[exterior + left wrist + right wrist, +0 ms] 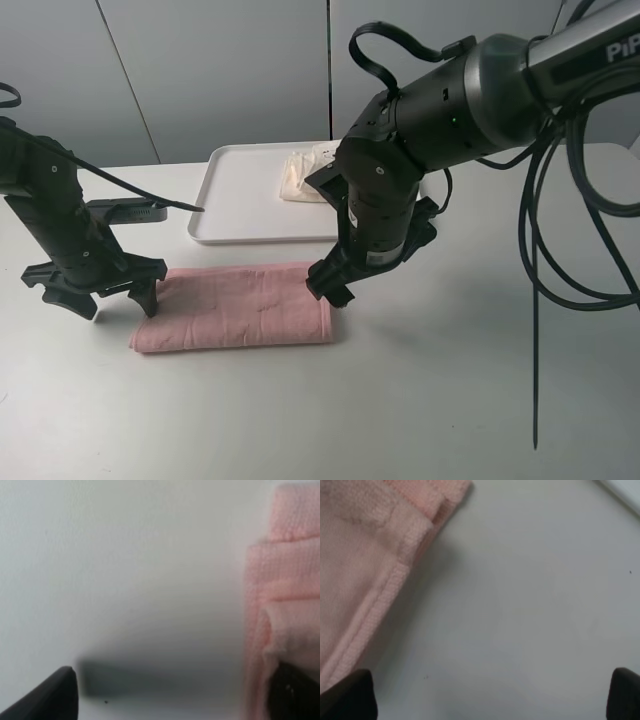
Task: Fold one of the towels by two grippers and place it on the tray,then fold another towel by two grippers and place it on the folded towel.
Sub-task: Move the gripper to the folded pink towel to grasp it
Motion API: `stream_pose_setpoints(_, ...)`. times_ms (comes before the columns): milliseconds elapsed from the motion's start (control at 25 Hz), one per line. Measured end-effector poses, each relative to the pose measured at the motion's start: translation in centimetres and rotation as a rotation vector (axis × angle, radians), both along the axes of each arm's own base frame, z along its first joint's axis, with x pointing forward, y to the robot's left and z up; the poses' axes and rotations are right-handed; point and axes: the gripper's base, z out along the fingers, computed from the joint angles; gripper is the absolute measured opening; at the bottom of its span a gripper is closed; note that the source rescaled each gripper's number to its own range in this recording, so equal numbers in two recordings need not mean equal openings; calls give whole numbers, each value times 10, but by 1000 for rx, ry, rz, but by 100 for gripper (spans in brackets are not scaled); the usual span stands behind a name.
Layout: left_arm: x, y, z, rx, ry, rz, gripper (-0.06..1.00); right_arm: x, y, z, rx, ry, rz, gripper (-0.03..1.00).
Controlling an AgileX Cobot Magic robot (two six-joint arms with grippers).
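A pink towel (pixel 240 305), folded into a long strip, lies flat on the white table in front of the white tray (pixel 235 200). A folded cream towel (pixel 305 172) lies on the tray's right part. My left gripper (pixel 118 303) is open and low at the strip's left end. In the left wrist view (pixel 172 697) one finger (pixel 295 695) is at the towel's (pixel 285 595) edge and the other is over bare table. My right gripper (pixel 345 285) is open at the strip's right end. In the right wrist view (pixel 487 695) the towel's corner (pixel 360 555) lies beside one finger.
The right arm's large black body hangs over the tray's front right corner, with cables looping to the right. The tray's rim (pixel 625 492) shows at the corner of the right wrist view. A grey wall stands behind the table.
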Motion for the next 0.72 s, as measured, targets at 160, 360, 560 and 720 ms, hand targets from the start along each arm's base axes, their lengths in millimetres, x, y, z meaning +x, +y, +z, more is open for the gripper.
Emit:
stream_pose_setpoints(160,0,0,-1,0,3,0,98,-1,1,0,8,16,-9,100)
stream_pose_setpoints(360,0,0,-1,0,3,0,98,-7,6,-1,83,84,-69,100)
stream_pose_setpoints(560,0,0,-1,1,5,0,98,-7,13,-1,164,85,-117,100)
stream_pose_setpoints(720,0,0,-1,1,6,0,98,0,21,-1,182,85,-133,100)
